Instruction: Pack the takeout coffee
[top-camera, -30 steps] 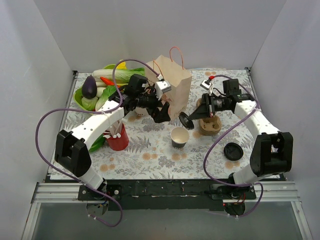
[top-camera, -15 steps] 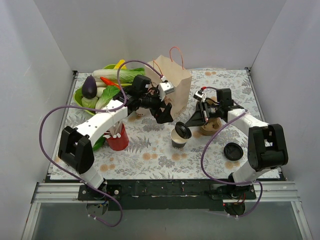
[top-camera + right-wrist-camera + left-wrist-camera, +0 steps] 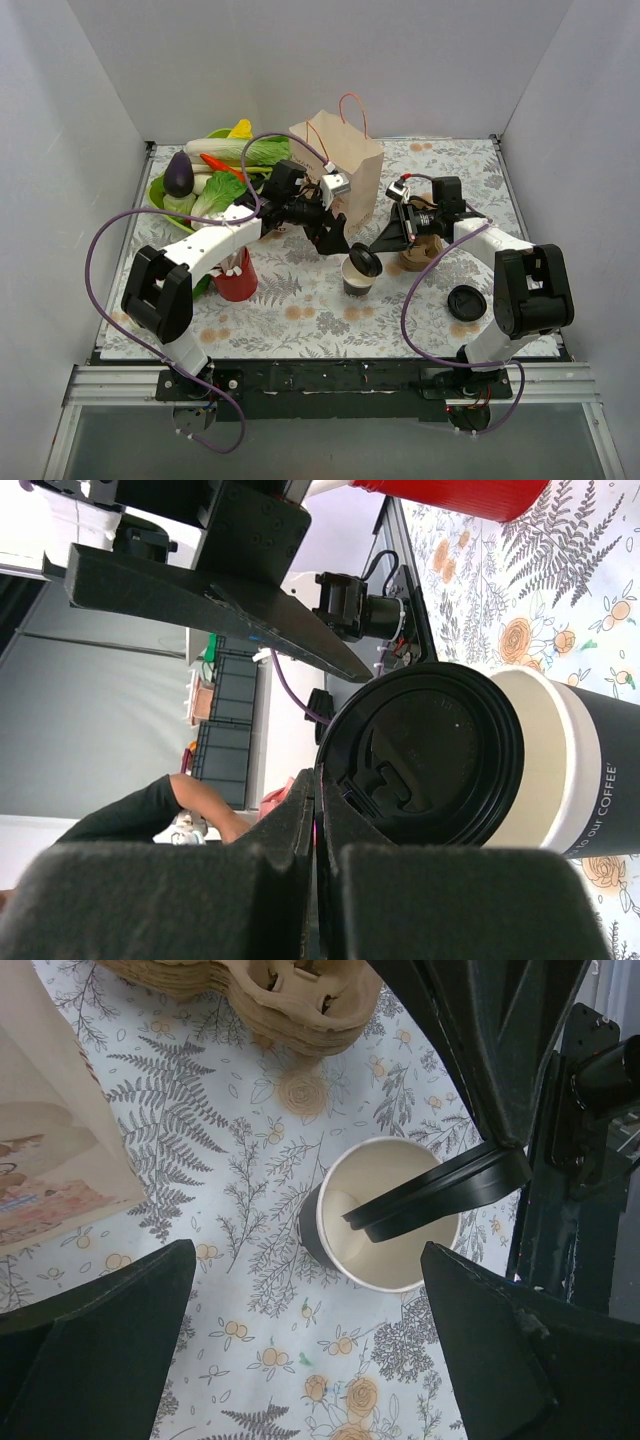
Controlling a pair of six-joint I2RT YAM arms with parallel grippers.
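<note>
Our right gripper [image 3: 377,250] pinches the black lid [image 3: 365,262] tilted over the paper cup [image 3: 357,280], just in front of the paper bag [image 3: 345,160]; our left gripper [image 3: 336,240] gapes. We judge the cup light and crushable: grip its wall gently.

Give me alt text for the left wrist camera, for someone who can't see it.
A black lid, pinched at its edge by the right gripper, hangs tilted over the mouth of an open paper cup on a fern-print cloth. The left gripper is open wide short of the cup; a cardboard carrier lies beyond, a paper bag at left.
</note>
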